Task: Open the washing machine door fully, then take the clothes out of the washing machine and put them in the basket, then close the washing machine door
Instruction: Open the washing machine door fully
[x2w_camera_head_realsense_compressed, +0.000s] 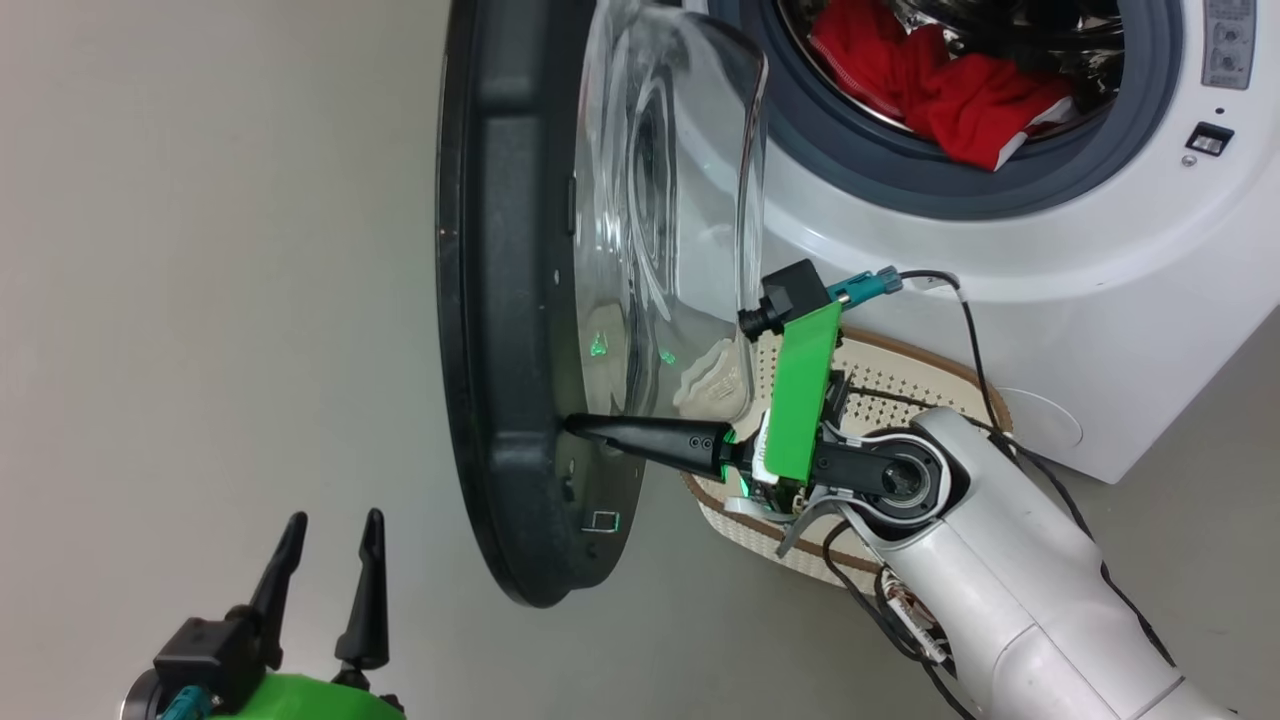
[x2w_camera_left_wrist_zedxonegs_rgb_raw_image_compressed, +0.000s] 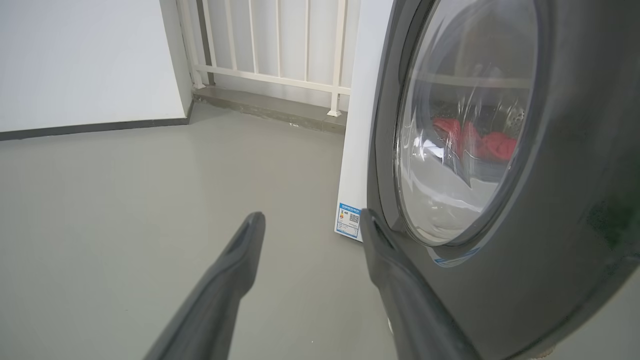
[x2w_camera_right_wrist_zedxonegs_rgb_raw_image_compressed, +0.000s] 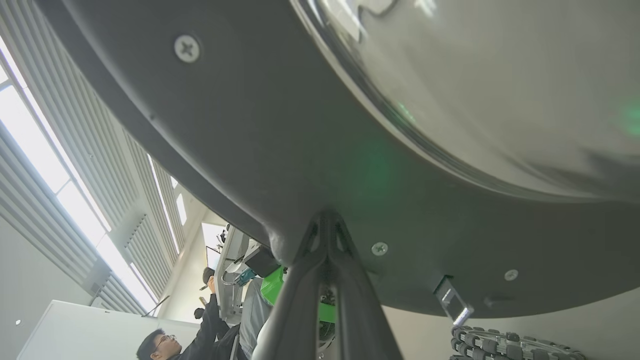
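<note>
Left gripper (x2w_camera_head_realsense_compressed: 335, 520), seven o'clock, hangs spread; right gripper (x2w_camera_head_realsense_compressed: 575, 425), fingers together, presses the door (x2w_camera_head_realsense_compressed: 500, 250) from inside. I judge opening nearly done; clothes (x2w_camera_head_realsense_compressed: 960, 100) at one o'clock await the basket (x2w_camera_head_realsense_compressed: 890, 385).

Washing machine door (x2w_camera_head_realsense_compressed: 500, 300): glossy black frame, clear glass bowl (x2w_camera_head_realsense_compressed: 670, 180) with small green glints on it. Washing machine (x2w_camera_head_realsense_compressed: 1100, 270) plain white; gasket (x2w_camera_head_realsense_compressed: 900, 185) slate grey; sticker (x2w_camera_left_wrist_zedxonegs_rgb_raw_image_compressed: 348, 220) low on its side is blue-bordered with white and some yellow-red print. Clothes (x2w_camera_head_realsense_compressed: 960, 100) bright red, a sliver of white trim. Basket (x2w_camera_head_realsense_compressed: 900, 375) cream, patterned with an even grid of small holes, brown rim. Right gripper (x2w_camera_head_realsense_compressed: 575, 425) and left gripper (x2w_camera_head_realsense_compressed: 336, 517): black fingers, vivid green housings. Forearm (x2w_camera_head_realsense_compressed: 1000, 570) white. Floor (x2w_camera_head_realsense_compressed: 200, 300) flat grey-beige.
</note>
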